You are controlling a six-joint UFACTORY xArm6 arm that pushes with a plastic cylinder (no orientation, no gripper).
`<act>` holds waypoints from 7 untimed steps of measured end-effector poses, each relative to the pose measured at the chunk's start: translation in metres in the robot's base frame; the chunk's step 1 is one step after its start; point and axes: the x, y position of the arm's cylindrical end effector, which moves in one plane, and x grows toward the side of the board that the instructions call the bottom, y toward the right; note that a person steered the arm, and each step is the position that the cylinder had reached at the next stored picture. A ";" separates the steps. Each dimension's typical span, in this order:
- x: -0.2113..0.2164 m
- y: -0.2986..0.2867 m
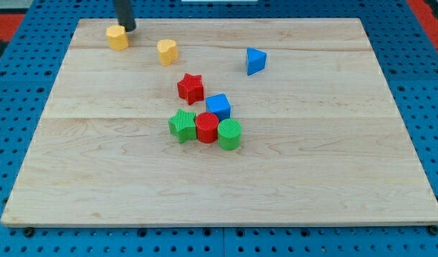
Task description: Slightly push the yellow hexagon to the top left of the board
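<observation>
The yellow hexagon (117, 37) sits near the top left corner of the wooden board (311, 178). My tip (128, 28) is at the end of the dark rod that comes down from the view's top edge. It stands just to the upper right of the yellow hexagon, touching it or nearly so. A second yellow block (167, 51), heart-like in shape, lies to the right of the hexagon.
A blue triangular block (255, 61) lies at the upper middle right. A red star (191, 88), blue cube (219, 106), green star (181, 125), red cylinder (206, 128) and green cylinder (229, 133) cluster at the centre. Blue pegboard surrounds the board.
</observation>
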 end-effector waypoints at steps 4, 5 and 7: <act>0.051 -0.048; 0.089 -0.063; 0.044 -0.068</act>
